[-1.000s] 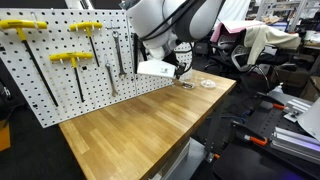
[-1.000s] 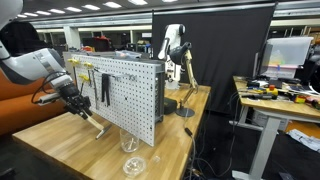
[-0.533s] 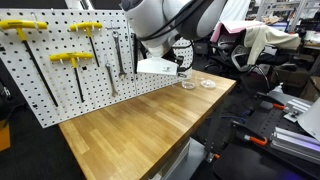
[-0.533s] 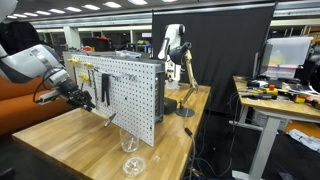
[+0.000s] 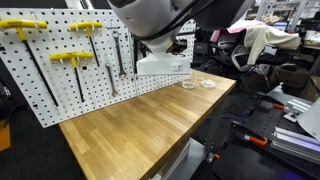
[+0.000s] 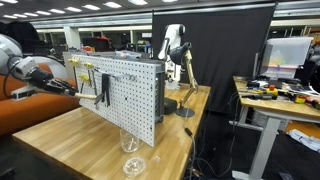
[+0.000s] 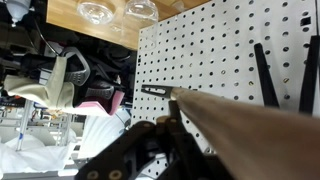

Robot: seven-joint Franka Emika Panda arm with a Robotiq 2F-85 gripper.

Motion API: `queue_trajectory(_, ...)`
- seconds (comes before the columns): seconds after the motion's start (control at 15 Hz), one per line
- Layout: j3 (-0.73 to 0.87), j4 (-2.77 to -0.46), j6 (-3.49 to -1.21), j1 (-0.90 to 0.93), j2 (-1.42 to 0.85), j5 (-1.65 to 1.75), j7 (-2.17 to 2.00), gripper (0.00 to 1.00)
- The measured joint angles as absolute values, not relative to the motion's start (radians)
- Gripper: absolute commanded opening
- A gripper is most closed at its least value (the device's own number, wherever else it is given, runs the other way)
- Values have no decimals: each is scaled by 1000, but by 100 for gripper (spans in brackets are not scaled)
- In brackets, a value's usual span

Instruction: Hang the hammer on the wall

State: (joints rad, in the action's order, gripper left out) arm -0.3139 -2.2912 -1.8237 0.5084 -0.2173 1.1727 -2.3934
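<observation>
Pale-wood hammer (image 7: 250, 125) pinched by its handle in clenched gripper (image 7: 167, 121), held close before white pegboard wall (image 7: 200, 50), near black-handled pliers (image 7: 263, 72).

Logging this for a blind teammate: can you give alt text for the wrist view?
The gripper holds the hammer, its dark head close to the white pegboard. Black pliers hang on the board; glassware sits on the wooden table.
</observation>
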Motion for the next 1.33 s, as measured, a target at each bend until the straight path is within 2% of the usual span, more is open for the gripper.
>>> queue_trajectory(0.07, -323, -2295, -1799, 508, -217, 1171, -2398, 30)
queue_trajectory(0.4, -330, -2295, -1802, 503, -223, 1170, -2399, 30)
queue_trajectory(0.47, -330, -2295, -1802, 503, -223, 1170, -2399, 8)
queue_trajectory(0.8, -336, -2295, -1796, 504, -228, 1195, -2406, 8)
queue_trajectory(1.33, -466, -2325, -1559, 580, -178, 1239, -2495, 8)
